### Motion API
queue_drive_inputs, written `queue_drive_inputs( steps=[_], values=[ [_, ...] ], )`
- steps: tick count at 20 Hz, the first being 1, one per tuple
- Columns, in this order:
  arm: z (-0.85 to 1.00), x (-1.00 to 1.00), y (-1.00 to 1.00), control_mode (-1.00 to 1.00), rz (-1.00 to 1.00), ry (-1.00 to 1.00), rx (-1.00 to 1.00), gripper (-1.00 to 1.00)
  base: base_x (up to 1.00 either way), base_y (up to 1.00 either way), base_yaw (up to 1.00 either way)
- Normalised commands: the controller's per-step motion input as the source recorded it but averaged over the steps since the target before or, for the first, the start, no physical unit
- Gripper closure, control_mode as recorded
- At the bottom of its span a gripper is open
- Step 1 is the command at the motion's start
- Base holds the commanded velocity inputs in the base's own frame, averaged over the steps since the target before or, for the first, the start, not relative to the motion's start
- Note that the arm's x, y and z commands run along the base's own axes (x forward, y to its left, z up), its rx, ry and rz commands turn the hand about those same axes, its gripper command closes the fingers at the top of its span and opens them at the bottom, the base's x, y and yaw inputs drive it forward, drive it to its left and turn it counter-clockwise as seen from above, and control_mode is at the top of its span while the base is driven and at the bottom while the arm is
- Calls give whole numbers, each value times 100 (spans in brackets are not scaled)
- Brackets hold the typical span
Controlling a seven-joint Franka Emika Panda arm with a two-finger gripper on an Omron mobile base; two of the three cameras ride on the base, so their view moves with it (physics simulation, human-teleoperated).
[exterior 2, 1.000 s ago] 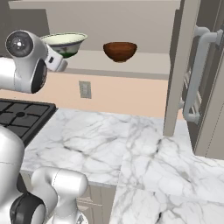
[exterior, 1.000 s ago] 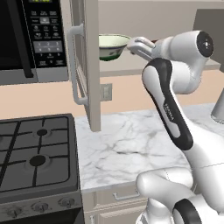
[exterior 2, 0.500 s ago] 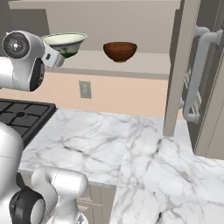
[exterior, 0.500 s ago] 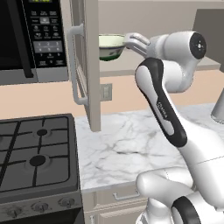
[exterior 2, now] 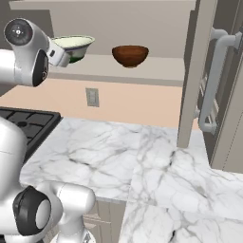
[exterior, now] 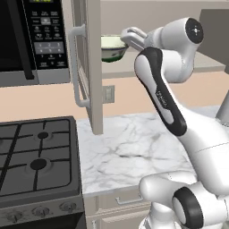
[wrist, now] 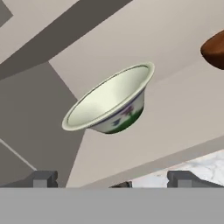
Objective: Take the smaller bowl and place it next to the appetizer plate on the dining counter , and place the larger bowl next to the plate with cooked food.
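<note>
The gripper [wrist: 112, 181] is up high at the cupboard shelf, and its two dark jaws stand wide apart with nothing between them. Right ahead of the jaws, a little way off and not touching, sits the larger bowl [wrist: 109, 99]. It is cream inside, with a flared rim and a green band low on its outside with small flower marks. In the hand view it looks tipped, but that is the hand being rolled; from the base views the larger bowl [exterior 2: 72, 47] stands flat on the shelf [exterior 2: 156, 66].

So the bowl lies straight in front of the open jaws, rim nearest. A bowl is round, so it has no long side to line up with. I think the jaws will need to go forward and close over one bit of the rim, one finger inside and one outside.

The smaller bowl [exterior 2: 130, 55] is glossy brown and stands on the same shelf, well apart from the larger bowl, on the far side of it from the arm. The hand is much nearer the larger bowl, so that one looks like the first pick.

Farther out from the larger bowl, the cupboard door [exterior: 89, 67] hangs open, and past it is the microwave [exterior: 33, 40]. Its buttons have small writing, too tiny to read. Below the shelf is the marble counter [exterior: 134, 147], with the stove [exterior: 38, 161] beside it.
</note>
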Motion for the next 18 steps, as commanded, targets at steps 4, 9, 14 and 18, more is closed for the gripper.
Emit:
queue_drive_inputs(
  steps=[4,9,14,18],
  values=[
    [0,30,0,-100,0,2,0,-100,0,0,0],
    [-16,32,0,-100,0,1,0,-100,0,0,0],
    [-22,40,0,-100,0,5,0,-100,0,0,0],
    [-7,49,3,-100,-2,8,0,-100,0,0,0]
  ],
)
